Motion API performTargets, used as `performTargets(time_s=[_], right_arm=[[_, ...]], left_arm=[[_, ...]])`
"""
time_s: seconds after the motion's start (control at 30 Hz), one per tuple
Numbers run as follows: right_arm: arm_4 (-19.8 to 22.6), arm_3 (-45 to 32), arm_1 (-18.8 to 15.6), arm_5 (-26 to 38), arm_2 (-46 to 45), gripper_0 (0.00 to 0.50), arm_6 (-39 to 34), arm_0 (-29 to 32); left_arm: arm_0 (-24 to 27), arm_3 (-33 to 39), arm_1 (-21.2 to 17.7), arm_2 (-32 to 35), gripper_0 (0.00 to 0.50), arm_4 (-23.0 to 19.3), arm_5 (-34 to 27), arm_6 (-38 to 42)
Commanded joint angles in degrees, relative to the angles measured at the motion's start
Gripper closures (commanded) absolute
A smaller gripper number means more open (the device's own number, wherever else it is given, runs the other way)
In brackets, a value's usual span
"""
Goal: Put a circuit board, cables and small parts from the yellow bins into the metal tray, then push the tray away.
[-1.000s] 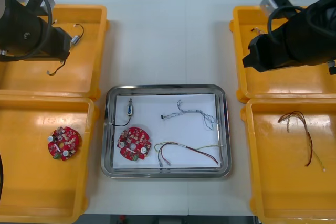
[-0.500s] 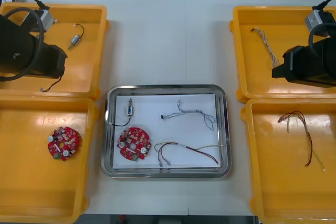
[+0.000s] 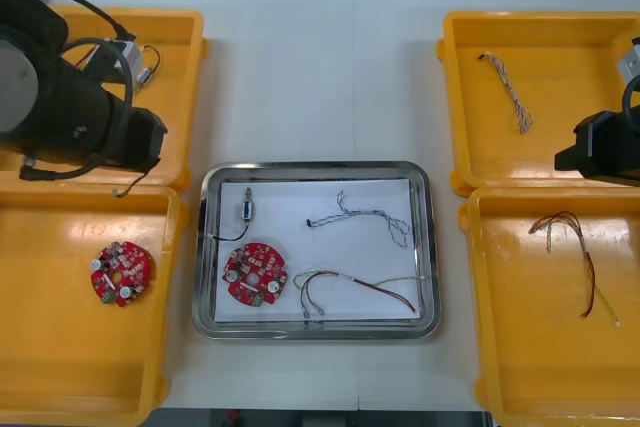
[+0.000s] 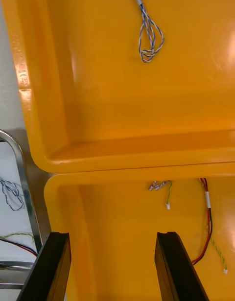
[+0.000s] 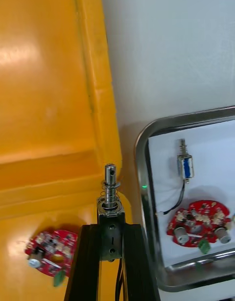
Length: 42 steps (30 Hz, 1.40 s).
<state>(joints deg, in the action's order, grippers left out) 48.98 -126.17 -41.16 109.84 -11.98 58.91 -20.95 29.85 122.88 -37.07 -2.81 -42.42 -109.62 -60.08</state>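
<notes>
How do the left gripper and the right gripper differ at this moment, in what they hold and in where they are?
The left gripper is shut on a small metal part. The right gripper is open and holds nothing. The left gripper hangs over where the two left bins meet, beside the metal tray. The right gripper hangs over where the two right bins meet, next to the red and yellow cable. Both are black and each is above a bin.

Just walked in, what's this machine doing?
It is filling the metal tray. The left jaws are shut on a small metal part over the left yellow bins, beside the tray, which holds a red circuit board, two cables and another part. The right jaws hang open over the right yellow bins.
</notes>
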Motion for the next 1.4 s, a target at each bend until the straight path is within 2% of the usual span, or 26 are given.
performTargets(time_s=[0.03, 0.27, 0.53, 0.77, 1.0, 1.23, 1.4], right_arm=[[0.33, -1.71, -4.71, 0.16, -1.99, 0.000, -0.72, 2.50], [0.85, -1.01, -7.35, 0.16, -3.14, 0.000, -0.02, 5.75], [1.73, 0.31, -7.97, 0.16, -4.89, 0.000, 1.39, 9.53], [2.08, 1.63, -9.20, -1.12, -5.07, 0.000, 2.35, 11.46], [1.73, 3.56, -9.37, -2.88, -5.25, 0.000, 3.85, 11.64], [1.29, 3.56, -9.37, -4.02, -5.25, 0.000, 4.82, 11.64], [1.29, 3.56, -9.37, -5.16, -4.98, 0.000, 5.25, 11.64]], left_arm=[[-0.06, 2.98, -2.04, -4.75, 0.500, -0.11, -0.38, 9.37], [1.26, 3.59, -2.04, -11.43, 0.500, -0.11, 3.10, 16.31], [5.22, 2.45, -1.43, -19.69, 0.500, 1.82, 6.62, 21.67], [7.68, -1.50, -0.02, -24.09, 0.500, 2.79, 11.45, 22.20], [10.84, -6.95, 2.53, -29.36, 0.500, 6.30, 13.47, 22.55], [12.16, -11.00, 3.76, -32.79, 0.500, 6.56, 18.04, 22.82], [12.69, -11.88, 4.37, -34.55, 0.500, 6.74, 18.39, 23.25]])
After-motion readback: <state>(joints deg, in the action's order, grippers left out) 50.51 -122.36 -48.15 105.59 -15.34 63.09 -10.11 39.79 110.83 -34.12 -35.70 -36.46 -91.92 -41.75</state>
